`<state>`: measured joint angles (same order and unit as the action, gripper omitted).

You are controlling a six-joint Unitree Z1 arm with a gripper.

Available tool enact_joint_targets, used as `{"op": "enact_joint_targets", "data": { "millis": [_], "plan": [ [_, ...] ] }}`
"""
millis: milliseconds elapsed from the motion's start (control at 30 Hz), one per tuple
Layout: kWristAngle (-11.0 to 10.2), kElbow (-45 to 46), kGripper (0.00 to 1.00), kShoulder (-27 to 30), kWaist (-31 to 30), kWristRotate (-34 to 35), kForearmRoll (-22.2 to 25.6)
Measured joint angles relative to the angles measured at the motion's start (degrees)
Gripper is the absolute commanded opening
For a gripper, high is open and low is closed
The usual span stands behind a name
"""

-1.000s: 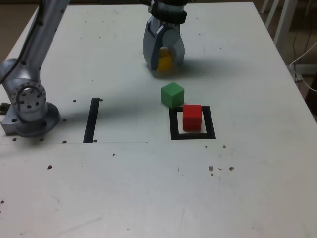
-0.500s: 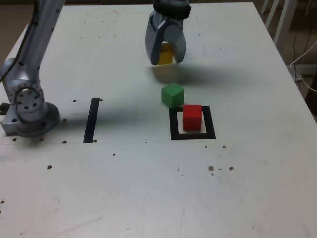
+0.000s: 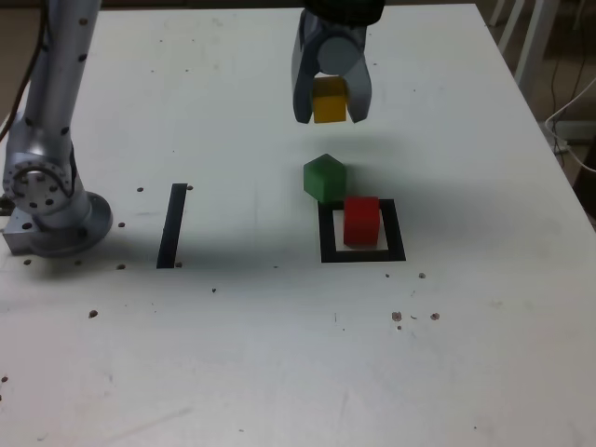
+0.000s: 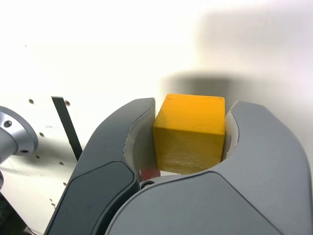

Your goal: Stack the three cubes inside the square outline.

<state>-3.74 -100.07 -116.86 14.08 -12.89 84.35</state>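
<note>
The square outline (image 3: 363, 257) lies on the table (image 3: 279, 354) and serves as the landmark. One cube (image 3: 361, 221) stands inside the square outline, on its centre. A second cube (image 3: 324, 177) sits on the table just beyond the outline's far corner on the exterior view's left, close to the first cube. The third cube (image 3: 330, 100) (image 4: 190, 132) is farther back still, above the table, clamped between the jaws of the gripper (image 3: 331, 104) (image 4: 188, 134). A tape strip (image 3: 172, 224) lies well to the outline's left in the exterior view, and the arm's base (image 3: 51, 209) stands beyond that strip, farther left.
</note>
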Motion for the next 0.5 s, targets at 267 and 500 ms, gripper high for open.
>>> {"op": "enact_joint_targets", "data": {
  "millis": [267, 500],
  "plan": [
    [2.0, -1.0, 0.26, 0.6, -6.4, 2.1, 1.3],
    [3.6, -1.1, 0.26, 0.8, -11.8, 5.1, 1.8]
  ]
}}
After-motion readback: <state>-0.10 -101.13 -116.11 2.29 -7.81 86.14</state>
